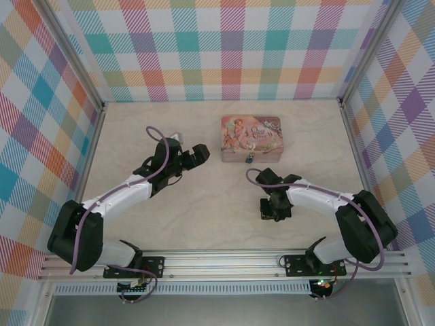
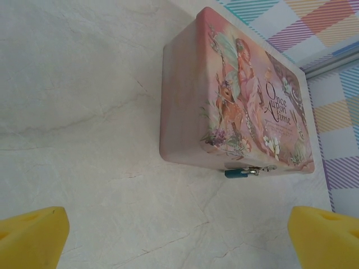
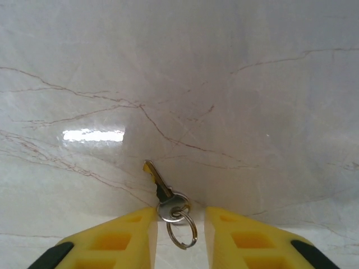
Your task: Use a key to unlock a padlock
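The padlock [image 2: 238,172], tiny with a blue body and a thin silvery shackle, hangs at the clasp on the front of the pink illustrated tin [image 2: 224,95]. From above, the padlock [image 1: 250,158] sits at the tin's [image 1: 251,134] near edge. The key [image 3: 160,185], small and silvery on a split ring, lies flat on the table. My right gripper [image 3: 179,216] is open and low over it, its yellow fingers [image 3: 112,241] on either side of the key's head. My left gripper [image 2: 176,224] is open wide and holds nothing, left of the tin.
The table [image 1: 204,204] is pale marbled stone, enclosed by plaid walls [image 1: 231,47] with metal rails at their feet. My right gripper [image 1: 270,212] points down near the front middle; my left gripper [image 1: 197,155] reaches toward the tin from the left.
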